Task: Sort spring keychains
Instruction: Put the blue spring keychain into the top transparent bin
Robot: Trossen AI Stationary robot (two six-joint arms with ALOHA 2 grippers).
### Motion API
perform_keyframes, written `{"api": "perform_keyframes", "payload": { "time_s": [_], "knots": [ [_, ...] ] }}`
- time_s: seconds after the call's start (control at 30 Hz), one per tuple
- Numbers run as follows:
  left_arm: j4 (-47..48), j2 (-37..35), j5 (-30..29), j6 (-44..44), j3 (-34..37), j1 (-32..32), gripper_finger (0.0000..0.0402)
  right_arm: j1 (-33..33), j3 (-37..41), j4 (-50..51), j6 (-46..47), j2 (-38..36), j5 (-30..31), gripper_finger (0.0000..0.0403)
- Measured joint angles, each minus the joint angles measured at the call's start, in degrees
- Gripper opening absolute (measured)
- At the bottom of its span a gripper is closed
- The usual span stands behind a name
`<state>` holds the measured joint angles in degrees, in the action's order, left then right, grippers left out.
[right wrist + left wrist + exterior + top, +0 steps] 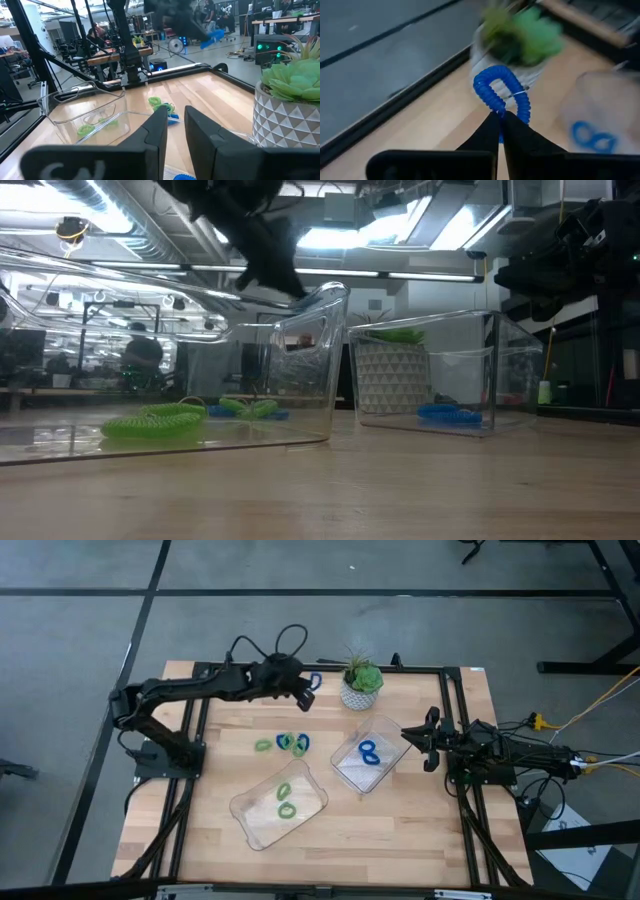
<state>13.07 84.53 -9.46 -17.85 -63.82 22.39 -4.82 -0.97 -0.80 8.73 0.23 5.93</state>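
My left gripper point(306, 690) is raised over the far middle of the table, next to the potted plant point(362, 685), and is shut on a blue spring keychain point(316, 681). Several more keychains, green and blue point(285, 744), lie loose on the wood at mid-table. Two green ones point(285, 800) lie in the near clear tray point(245, 815). Two blue ones lie in the right clear tray point(392, 730). My right gripper point(176, 125) waits at the table's right side, level, with a narrow gap between its fingers and nothing in it. My left gripper pinches the blue keychain between its two fingertips point(490, 127) at one end of the coiled loop point(501, 111). The fingers come from the table's left, slanting down. The loop sticks out past the fingertips, lifted clear of the table.
The plant pot point(485, 60) stands just beyond the held keychain. The right tray stands tilted between the plant and my right gripper point(410, 733). A black frame point(445, 700) runs along the table's edges. Bare wood point(400, 830) lies at the near right.
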Motion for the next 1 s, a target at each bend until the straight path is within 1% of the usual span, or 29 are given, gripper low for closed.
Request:
{"api": "perform_keyframes", "payload": {
  "time_s": [0.17, 0.43, 0.67, 0.83, 1.0],
  "knots": [
    [-8.9, 0.0, 2.3, 0.0, 0.0, -1.9, 0.0005, 0.0, 0.0, 0.0, 0.0, 0.0, 0.0, 0.0067],
    [-18.8, 0.0, 5.4, 1.0, 0.0, -5.4, 0.0005, 0.0, 0.0, 0.0, 0.0, 0.0, 0.0, 0.0067],
    [-26.3, 0.0, 12.3, 6.1, 0.0, -9.3, 0.0005, 0.0, 0.0, 0.0, 0.0, 0.0, 0.0, 0.0067],
    [-29.4, 0.0, 18.0, 9.3, -0.1, -11.7, 0.0005, 0.0, 0.0, 0.0, 0.0, 0.0, 0.0, 0.0067],
    [-29.6, 0.0, 20.2, 10.6, -0.1, -13.4, 0.0004, 0.0, 0.0, 0.0, 0.0, 0.0, 0.0, 0.0067]
  ]
}}
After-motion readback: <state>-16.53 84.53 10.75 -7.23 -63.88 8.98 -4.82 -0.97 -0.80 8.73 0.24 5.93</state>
